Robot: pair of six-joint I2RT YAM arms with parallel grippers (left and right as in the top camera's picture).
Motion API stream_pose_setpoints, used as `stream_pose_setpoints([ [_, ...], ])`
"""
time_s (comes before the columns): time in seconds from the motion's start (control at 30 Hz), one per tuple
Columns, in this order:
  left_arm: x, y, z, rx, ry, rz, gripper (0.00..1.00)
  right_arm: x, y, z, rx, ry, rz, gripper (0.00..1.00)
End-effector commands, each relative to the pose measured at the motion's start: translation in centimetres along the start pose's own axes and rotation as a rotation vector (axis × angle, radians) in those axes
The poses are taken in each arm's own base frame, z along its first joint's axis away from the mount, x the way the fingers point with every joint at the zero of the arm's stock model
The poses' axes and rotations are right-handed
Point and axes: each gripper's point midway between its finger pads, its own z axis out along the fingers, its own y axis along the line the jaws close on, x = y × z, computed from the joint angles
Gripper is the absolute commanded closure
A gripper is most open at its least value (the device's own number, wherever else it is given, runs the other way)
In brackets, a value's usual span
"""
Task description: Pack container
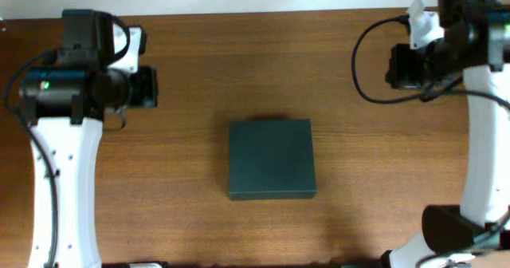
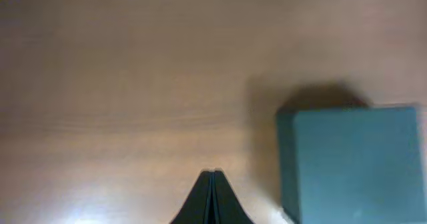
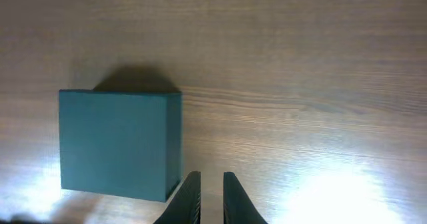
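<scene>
Container (image 1: pixel 272 159) lay lid-shut on bench (image 1: pixel 199 61), between the two pincers and apart from each. Left pincer (image 2: pixel 212 199) was closed on nothing; right pincer (image 3: pixel 211 196) stood slightly parted, empty. No loose goods showed; packing looked either finished or unstarted.

white arms (image 1: pixel 64 180), black joints (image 1: pixel 88 88), black cables (image 1: pixel 355 65)

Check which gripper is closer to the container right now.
Left, narrowly, judging by the overhead view. The left gripper hangs off the container's far left corner, and the right gripper off its far right corner, slightly farther. Neither touches it.
</scene>
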Motion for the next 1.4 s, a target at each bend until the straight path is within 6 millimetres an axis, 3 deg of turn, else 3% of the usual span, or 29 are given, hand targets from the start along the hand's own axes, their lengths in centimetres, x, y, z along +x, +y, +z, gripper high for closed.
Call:
stream_pose_setpoints([
  [0.0, 1.7, 2.0, -0.7, -0.123, 0.053, -0.013, 0.98, 1.2, -0.4, -2.8, 0.058, -0.063, -0.017, 0.87],
  [0.13, 3.1, 2.0, -0.9, -0.124, 0.111, -0.013, 0.98, 3.9, -0.3, -4.1, 0.059, -0.069, -0.018, 0.87],
  [0.5, 3.8, 1.6, -1.8, -0.105, 0.087, -0.057, 0.98, 16.3, -0.8, -5.0, 0.080, -0.047, 0.017, 0.84],
  [0.63, 4.7, 1.3, -0.6, -0.083, 0.056, -0.088, 0.98, 18.7, -0.8, -6.0, 0.084, -0.112, 0.009, 0.82],
  [0.83, 7.6, 0.1, 3.0, 0.005, 0.038, -0.132, 0.98, 19.3, -2.4, -7.8, 0.182, -0.218, 0.044, 0.77],
  [1.07, 12.4, 0.2, 6.5, 0.008, 0.049, -0.208, 0.98, 18.4, -2.4, -7.6, 0.180, -0.232, 0.042, 0.77],
  [1.2, 14.1, 0.3, 8.3, 0.006, 0.069, -0.222, 0.98, 17.6, -2.4, -7.6, 0.180, -0.251, 0.040, 0.76],
  [1.3, 14.8, 0.4, 9.2, 0.004, 0.084, -0.223, 0.98, 17.0, -2.4, -7.7, 0.179, -0.267, 0.039, 0.67],
  [1.33, 14.8, 0.5, 9.4, 0.001, 0.079, -0.222, 0.95, 16.8, -2.4, -7.6, 0.179, -0.271, 0.038, 0.59],
  [1.37, 14.6, 0.5, 9.5, 0.001, 0.072, -0.222, 0.86, 16.7, -2.4, -7.6, 0.179, -0.272, 0.038, 0.45],
])
